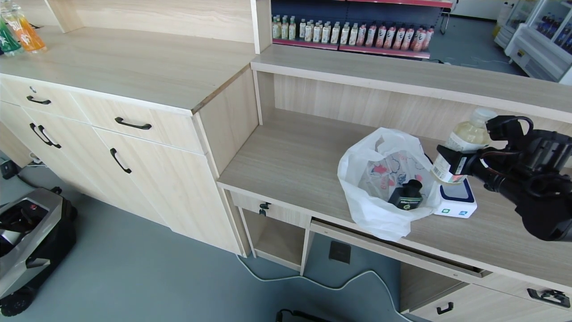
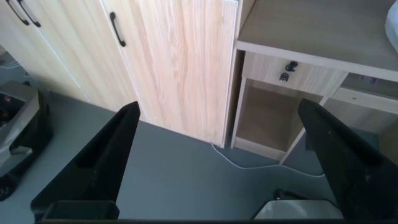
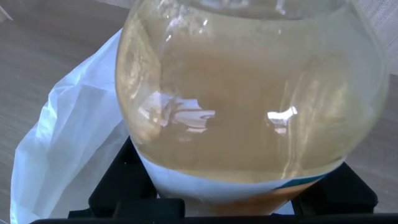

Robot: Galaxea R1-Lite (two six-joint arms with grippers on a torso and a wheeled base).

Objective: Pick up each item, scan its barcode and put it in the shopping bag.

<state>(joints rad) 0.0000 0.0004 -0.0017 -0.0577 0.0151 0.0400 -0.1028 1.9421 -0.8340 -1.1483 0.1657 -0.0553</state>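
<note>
While clamped in the right gripper [image 1: 449,166], the pale-yellow plastic bottle [image 1: 464,138] is held cap-up just above the white scanner box [image 1: 458,202]; the white plastic shopping bag [image 1: 353,179] is set just to its left. The left gripper [image 2: 217,109] is spread wide.

Light: bright, even and diffuse throughout, with soft shadows only.
Head view, centre: pale wooden counter [image 1: 290,165] evenly lit, its back recess shaded.
Centre right: white plastic shopping bag [image 1: 357,179], the brightest surface.
Left: pale wooden cabinet [image 1: 156,179], its straight edges bowed.
Right wrist view: clear plastic bottle of pale yellow drink [image 3: 249,93] carries two white glints.
</note>
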